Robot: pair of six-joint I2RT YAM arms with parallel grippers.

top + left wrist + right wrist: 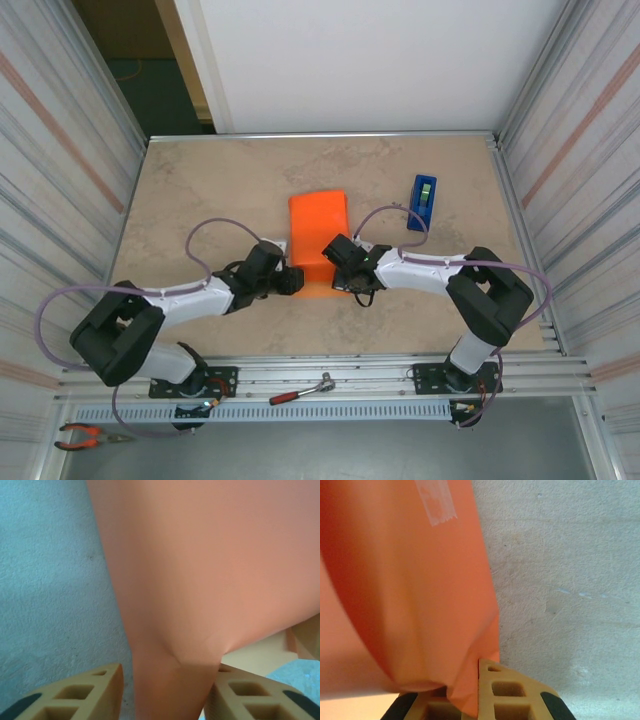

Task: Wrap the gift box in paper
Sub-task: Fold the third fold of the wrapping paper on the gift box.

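While the paper (pixel 318 225) lies wrapped at mid table (pixel 200 200), right gripper (pixel 333 262) clamps tight on its near end; left gripper (pixel 295 280) straddles a fold, jaws apart. Gripping or not, can't tell.

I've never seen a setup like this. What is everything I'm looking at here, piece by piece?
paper: one, bright orange, folded into a parcel mid-table between the arms
tape strip: one, clear, stuck on the paper
tape dispenser: one, blue, on the table to the parcel's right
table: one, beige, stone-look
red-handled tool: one, red and metal, on the rail between the arm bases
pliers: one, orange-red handles, near left corner below the rail
left arm, right arm: two, black and white, reaching to the parcel
left pincer: one, tan fingers, paper fold between them
right pincer: one, tan fingers, shut on a paper corner
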